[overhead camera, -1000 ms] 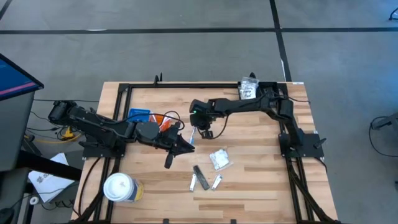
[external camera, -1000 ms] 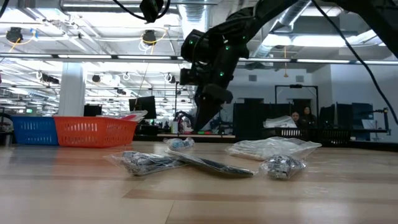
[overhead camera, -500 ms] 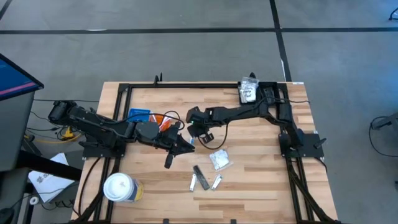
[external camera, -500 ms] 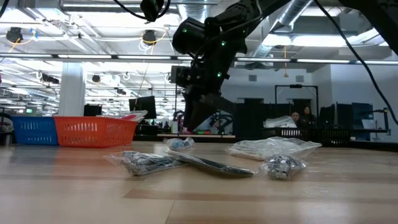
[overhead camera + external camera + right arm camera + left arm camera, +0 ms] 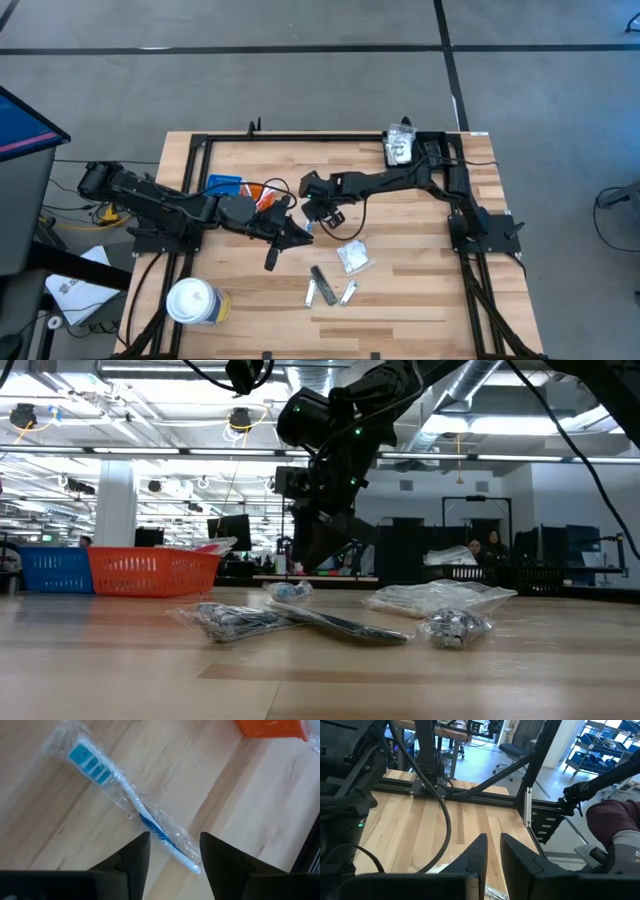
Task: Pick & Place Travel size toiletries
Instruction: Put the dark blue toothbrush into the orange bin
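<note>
A blue-and-white toothbrush [image 5: 129, 801] in a clear wrapper lies flat on the wooden table, near the orange tray [image 5: 265, 195]. My right gripper [image 5: 175, 851] hangs just above it, open, with a finger on each side of the handle end and touching nothing; it also shows from overhead as the right gripper [image 5: 327, 213]. More toiletries lie nearer the front: a crinkly clear packet [image 5: 352, 256], dark grey sticks [image 5: 322, 284] and a small packet [image 5: 348, 292]. My left gripper [image 5: 303, 236] waits mid-table, slightly open and empty.
A blue tray [image 5: 222, 185] stands beside the orange one at the left. A white lidded cup [image 5: 192, 302] stands at the front left. Another clear packet [image 5: 400, 148] lies at the far right. A black frame [image 5: 300, 137] rims the table. A person's sleeve [image 5: 615, 827] shows beyond the table.
My right gripper has moved a little toward the table's left edge, over the toothbrush, rolling its wrist as it went. Its fingers have opened. The toothbrush and the other items have stayed where they were.
</note>
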Robot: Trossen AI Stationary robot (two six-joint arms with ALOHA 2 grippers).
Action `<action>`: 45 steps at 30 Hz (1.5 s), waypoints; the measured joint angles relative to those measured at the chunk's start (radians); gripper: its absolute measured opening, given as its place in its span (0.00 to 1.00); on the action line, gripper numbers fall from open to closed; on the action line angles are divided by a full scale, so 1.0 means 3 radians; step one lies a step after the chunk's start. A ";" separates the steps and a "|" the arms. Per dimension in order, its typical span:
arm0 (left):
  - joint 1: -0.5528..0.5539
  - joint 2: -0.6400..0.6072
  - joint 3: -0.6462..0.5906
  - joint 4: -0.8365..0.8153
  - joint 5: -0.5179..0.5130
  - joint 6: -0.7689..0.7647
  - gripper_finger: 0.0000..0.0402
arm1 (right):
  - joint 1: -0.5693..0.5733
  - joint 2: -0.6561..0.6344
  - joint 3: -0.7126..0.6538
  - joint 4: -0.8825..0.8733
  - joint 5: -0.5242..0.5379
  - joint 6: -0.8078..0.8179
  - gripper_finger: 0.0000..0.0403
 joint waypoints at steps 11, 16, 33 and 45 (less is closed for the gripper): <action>0.0000 0.0000 0.0000 0.0007 -0.0014 0.0000 0.12 | 0.0007 0.0095 0.0004 0.0103 -0.0008 0.0001 0.35; 0.0000 0.0001 0.0000 0.0006 -0.0013 -0.0001 0.12 | 0.0025 0.0266 0.0020 0.0176 0.0067 0.0010 0.38; -0.0002 0.0001 0.0006 -0.0224 -0.0286 -0.0203 0.11 | 0.0148 0.0316 0.0179 0.0034 0.0462 0.0393 0.36; 0.0304 0.0180 0.0177 -0.1869 -0.1010 -0.0985 0.00 | 0.0165 -0.0103 0.0175 -0.0812 -0.0054 0.1400 0.03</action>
